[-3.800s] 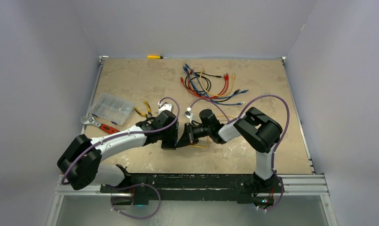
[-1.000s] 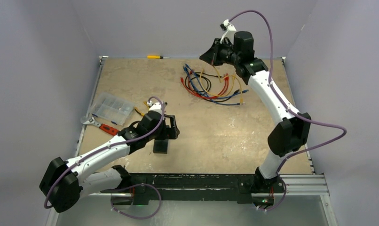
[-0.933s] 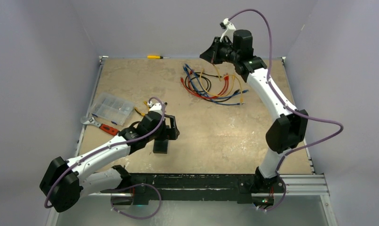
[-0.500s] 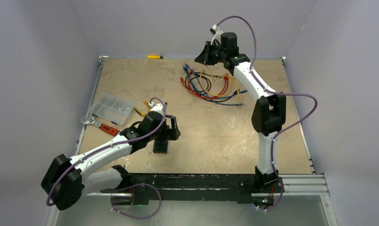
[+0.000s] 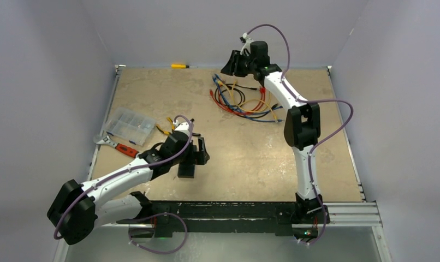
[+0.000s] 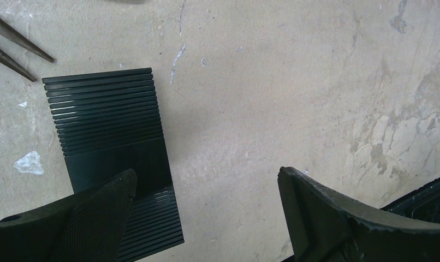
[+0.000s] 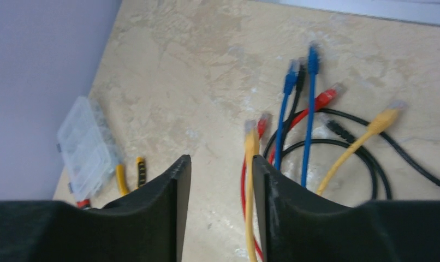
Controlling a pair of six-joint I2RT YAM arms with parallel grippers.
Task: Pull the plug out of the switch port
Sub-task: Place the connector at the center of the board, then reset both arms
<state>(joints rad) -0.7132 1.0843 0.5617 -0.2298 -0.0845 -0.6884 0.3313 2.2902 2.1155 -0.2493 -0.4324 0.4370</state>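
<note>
Two arms, well apart. Left fingers [image 6: 97, 218] are spread wide and hold nothing, hovering over the switch [image 6: 111, 131]; one finger overlaps its ribbed top in the wrist view, contact unclear. The switch lies flat on the counter [image 5: 245, 158], left of centre, near the pliers [image 5: 166, 126]. Right fingers [image 7: 152, 218] are at the far edge above the cable pile [image 5: 245, 98], parted with a clear gap and clamping nothing. The yellow cable [image 7: 250, 164] runs just beside one finger's inner edge, touching or not unclear. Clear box [image 7: 87, 147] at left.

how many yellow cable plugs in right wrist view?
2. One yellow cable plug at the left of the coloured cable pile, the other at its right. More may be hidden.
</note>
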